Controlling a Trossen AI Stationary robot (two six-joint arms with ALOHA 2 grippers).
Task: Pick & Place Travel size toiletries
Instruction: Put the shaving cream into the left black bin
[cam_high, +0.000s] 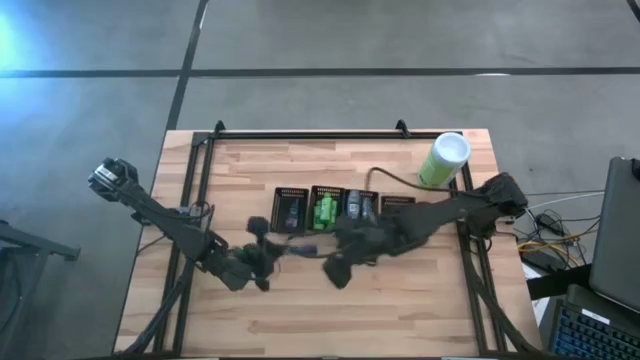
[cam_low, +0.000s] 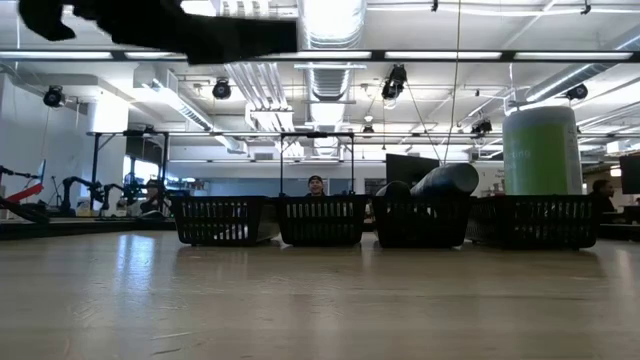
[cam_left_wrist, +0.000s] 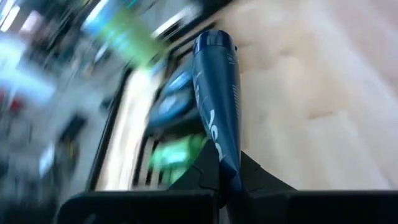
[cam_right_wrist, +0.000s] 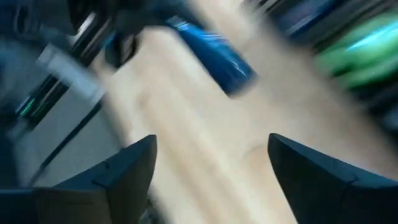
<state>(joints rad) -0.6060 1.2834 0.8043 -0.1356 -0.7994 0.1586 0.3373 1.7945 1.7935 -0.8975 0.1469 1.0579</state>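
Observation:
A dark navy tube (cam_left_wrist: 217, 99) with white print sticks out of my left gripper (cam_left_wrist: 227, 180), cap end (cam_left_wrist: 214, 43) away from the fingers. In the high view my left gripper (cam_high: 268, 252) is over the table's middle, in front of the baskets, and the tube (cam_high: 298, 249) points toward the right arm. My right gripper (cam_right_wrist: 211, 162) is open and empty, just right of the tube (cam_right_wrist: 214, 53); in the high view it (cam_high: 336, 272) hovers near the table's middle. Bright green packets (cam_high: 326, 211) and small tubes (cam_high: 360, 206) lie in the baskets. My left gripper pinches the navy tube by its flat crimped end (cam_left_wrist: 229, 167) between the two fingers (cam_left_wrist: 200, 175). The tube runs on along the fingers' line, roughly level, toward the table's right side. No part of it shows on the table top in the low view.
Several black mesh baskets (cam_high: 291, 210) stand in a row across the table's middle, also seen in the low view (cam_low: 321, 221). A tall light-green canister with a white lid (cam_high: 443, 160) stands at the far right. People (cam_low: 316, 185) sit in the room behind. Bare wood (cam_high: 300, 310) lies at the near side.

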